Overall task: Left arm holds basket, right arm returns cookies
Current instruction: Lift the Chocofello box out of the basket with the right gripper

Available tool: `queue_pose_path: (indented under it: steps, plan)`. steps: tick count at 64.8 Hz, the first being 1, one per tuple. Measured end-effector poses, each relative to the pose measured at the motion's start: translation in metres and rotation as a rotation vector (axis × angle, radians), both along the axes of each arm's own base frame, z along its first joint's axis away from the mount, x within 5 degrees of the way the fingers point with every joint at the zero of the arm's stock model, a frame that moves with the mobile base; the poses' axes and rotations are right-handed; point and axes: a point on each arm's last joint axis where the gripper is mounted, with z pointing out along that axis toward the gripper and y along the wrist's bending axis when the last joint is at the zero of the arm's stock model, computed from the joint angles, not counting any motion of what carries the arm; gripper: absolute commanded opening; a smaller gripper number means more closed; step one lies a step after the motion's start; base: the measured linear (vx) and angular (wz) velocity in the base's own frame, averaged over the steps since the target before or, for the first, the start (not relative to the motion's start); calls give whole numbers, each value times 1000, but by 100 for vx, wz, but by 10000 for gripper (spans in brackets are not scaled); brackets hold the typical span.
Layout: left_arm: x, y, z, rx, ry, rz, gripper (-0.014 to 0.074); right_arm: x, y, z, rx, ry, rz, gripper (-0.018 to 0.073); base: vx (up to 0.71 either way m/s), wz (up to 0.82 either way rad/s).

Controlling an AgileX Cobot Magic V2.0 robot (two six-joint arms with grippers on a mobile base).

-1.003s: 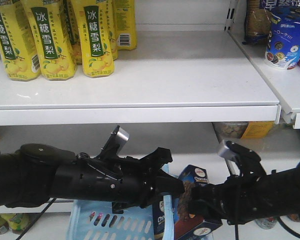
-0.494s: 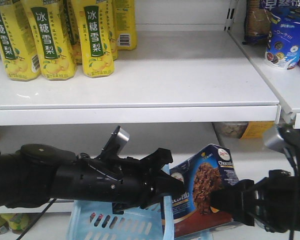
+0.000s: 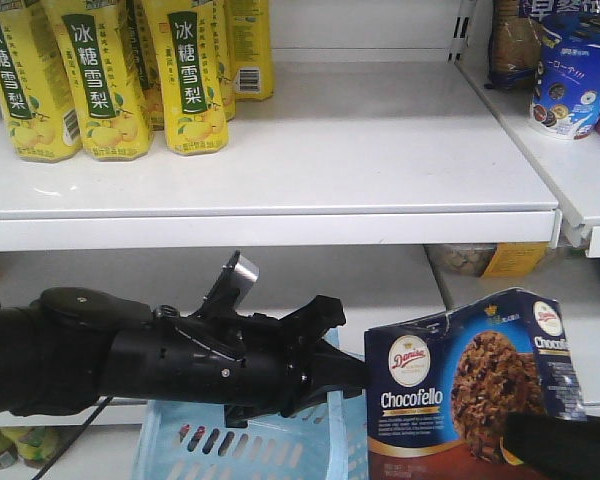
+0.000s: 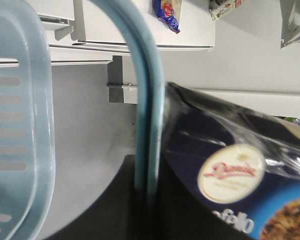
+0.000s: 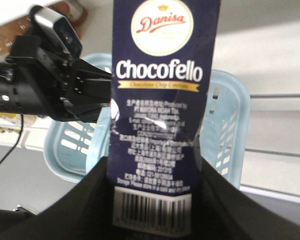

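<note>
Basket: the light blue basket (image 3: 250,445) sits low at the bottom edge of the front view, in front of the lower shelf; its slotted side shows, but its inside is hidden. In the right wrist view (image 5: 225,125) both slotted walls appear behind the carton.
Basket handle: the pale blue handle (image 4: 145,115) stands raised and runs just beside the carton's edge in the left wrist view.
Left arm fingers: the left gripper (image 3: 330,365) is closed on the handle at its top, with the silver tab (image 3: 242,270) sticking up behind it; the same gripper (image 5: 97,87) meets the handle just left of the carton in the right wrist view.
Cookies: the navy Chocofello carton (image 3: 475,385) is held up beside and right of the basket, tilted, close to the left fingertips, in front of the lower shelf's front edge.
Right arm fingers: the right gripper (image 5: 152,200) is pinching the carton (image 5: 157,110) at its barcode end, a black finger (image 5: 92,195) on each side.
Upper shelf: the white shelf (image 3: 310,150) has a broad bare middle; yellow drink bottles (image 3: 110,75) crowd its left back corner.
Right-hand shelf: a round blue cookie tub (image 3: 575,75) stands at the far right, well apart from the carton.
</note>
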Motion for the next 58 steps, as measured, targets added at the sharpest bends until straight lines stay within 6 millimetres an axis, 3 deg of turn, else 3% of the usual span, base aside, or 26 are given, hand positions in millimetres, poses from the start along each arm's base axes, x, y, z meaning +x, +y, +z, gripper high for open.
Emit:
queue_pose_path:
  steps: [7,17,33,48,58]
  plan:
    - [0,0,0,0,0,0,-6,-12,-4,12,18,-67,-1,271,0,0]
    - [0,0,0,0,0,0,-6,-23,-8,48,35,-206,-10,271,0,0]
    - [0,0,0,0,0,0,-6,-22,-22,94,23,-517,-137,271,0,0]
    - [0,0,0,0,0,0,-6,20,-22,108,-38,-693,-248,271,0,0]
    - [0,0,0,0,0,0,-6,66,-13,102,-157,-729,-249,271,0,0]
